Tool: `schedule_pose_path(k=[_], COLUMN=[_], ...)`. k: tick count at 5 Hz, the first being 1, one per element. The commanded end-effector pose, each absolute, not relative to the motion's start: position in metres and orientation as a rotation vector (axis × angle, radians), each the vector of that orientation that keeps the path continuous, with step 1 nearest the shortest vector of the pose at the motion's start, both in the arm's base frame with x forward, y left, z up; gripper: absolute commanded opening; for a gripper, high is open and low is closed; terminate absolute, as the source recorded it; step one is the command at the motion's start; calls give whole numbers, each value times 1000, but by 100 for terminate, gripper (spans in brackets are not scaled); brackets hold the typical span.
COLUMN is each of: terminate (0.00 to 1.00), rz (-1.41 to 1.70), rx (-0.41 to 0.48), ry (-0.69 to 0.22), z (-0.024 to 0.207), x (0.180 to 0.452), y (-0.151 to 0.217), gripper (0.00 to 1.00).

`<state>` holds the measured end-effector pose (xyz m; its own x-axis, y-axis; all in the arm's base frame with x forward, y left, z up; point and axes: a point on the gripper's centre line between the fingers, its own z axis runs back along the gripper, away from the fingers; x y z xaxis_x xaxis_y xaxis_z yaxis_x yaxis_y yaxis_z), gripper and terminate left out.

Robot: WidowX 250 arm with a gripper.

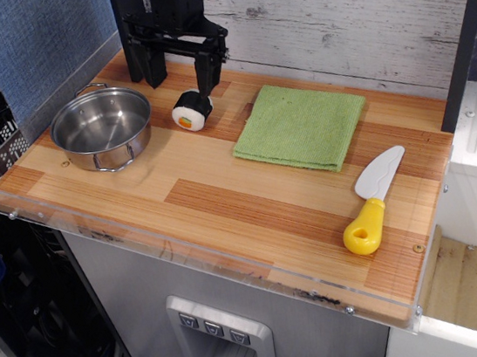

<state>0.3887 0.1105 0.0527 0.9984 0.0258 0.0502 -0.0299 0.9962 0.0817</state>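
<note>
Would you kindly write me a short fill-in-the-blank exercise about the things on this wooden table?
1. The sushi roll lies between the steel pot and the ____ cloth.
2. The knife has a white blade and a ____ handle.
3. The gripper, close by the sushi roll, has its jaws ____.

Missing words: green; yellow; open.

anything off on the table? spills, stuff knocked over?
Nothing spilled or broken. Only oddity: the sushi roll lies on its side, cut face toward the camera, close to the open gripper. The knife sits near the front right table corner. The pot is upright, the cloth flat.
</note>
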Motion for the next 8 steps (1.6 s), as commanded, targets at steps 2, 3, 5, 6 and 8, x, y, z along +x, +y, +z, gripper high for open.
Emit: schedule_pose_path(k=[2,3,5,6,8], terminate=[0,0,0,0,0], rz=[40,43,57,82,-23], rx=[72,71,81,119,89], ry=[-63,-57,-106,-157,-198], z=[42,37,57,94,131], x=[409,411,407,404,409], y=[104,99,95,98,46], gripper=[100,100,0,0,0])
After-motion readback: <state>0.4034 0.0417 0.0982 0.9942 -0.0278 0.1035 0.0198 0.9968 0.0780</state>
